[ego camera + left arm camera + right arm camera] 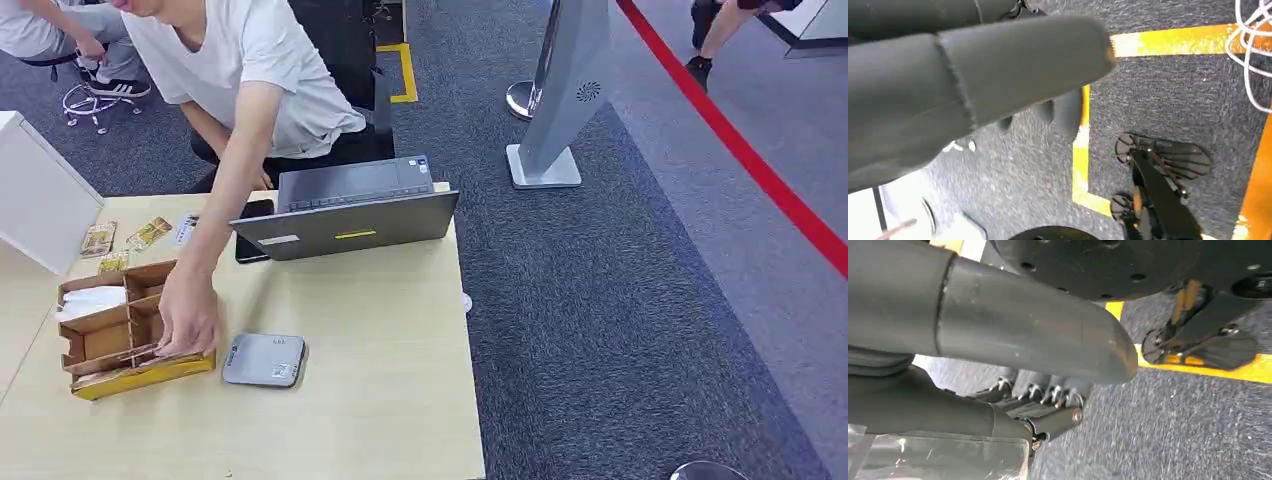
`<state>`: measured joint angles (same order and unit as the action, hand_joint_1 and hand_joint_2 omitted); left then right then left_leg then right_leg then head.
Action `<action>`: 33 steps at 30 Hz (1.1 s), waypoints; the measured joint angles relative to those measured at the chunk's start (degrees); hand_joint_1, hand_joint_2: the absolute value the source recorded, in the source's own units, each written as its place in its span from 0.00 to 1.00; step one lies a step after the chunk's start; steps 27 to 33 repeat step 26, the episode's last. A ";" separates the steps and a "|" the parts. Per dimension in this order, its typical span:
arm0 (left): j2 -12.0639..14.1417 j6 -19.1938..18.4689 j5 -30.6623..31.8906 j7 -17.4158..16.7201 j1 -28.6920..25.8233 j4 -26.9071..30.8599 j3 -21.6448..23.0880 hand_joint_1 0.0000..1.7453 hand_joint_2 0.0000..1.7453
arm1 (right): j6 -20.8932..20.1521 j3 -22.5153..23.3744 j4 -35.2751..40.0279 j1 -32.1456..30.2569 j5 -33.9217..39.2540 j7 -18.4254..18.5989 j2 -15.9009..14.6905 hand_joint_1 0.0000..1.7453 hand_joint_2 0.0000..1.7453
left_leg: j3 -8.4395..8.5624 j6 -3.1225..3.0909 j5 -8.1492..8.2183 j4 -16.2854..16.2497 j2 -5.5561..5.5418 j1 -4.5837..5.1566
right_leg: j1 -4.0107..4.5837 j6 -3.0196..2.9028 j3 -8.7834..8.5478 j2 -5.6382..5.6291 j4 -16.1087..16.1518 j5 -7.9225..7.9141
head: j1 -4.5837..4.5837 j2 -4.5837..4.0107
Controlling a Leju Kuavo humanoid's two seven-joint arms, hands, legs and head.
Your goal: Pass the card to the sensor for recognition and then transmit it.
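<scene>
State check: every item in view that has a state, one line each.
Laptop: open, lid tilted far back.
Card reader: flat on table, nothing on it.
Cardboard organizer: upright, a person's hand reaching into it.
Left robot hand: holds nothing, hanging over floor.
Right robot hand: holds nothing, hanging over floor.

1. The head view looks forward and down from high up onto a pale wooden table (380, 400) and dark grey carpet (620, 330).
2. The left wrist view sits close behind the left hand (973, 85), facing the floor.
3. The right wrist view sits close behind the right hand (1013, 340), also facing the floor; both wrist views share carpet with yellow floor tape (1080, 170).
</scene>
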<state>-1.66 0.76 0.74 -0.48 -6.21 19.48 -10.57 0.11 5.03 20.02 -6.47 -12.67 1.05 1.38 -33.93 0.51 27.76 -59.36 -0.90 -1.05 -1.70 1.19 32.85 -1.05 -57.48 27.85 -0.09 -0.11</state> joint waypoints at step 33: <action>1.09 -0.68 -0.76 0.57 -1.82 1.70 8.37 0.00 0.00 | -0.02 -3.80 2.18 -1.69 12.63 -0.94 -0.92 0.00 0.00 | 0.01 0.02 0.02 0.00 0.00 0.00 | 0.00 0.03 -0.01 0.00 0.00 0.05 | 0.00 0.00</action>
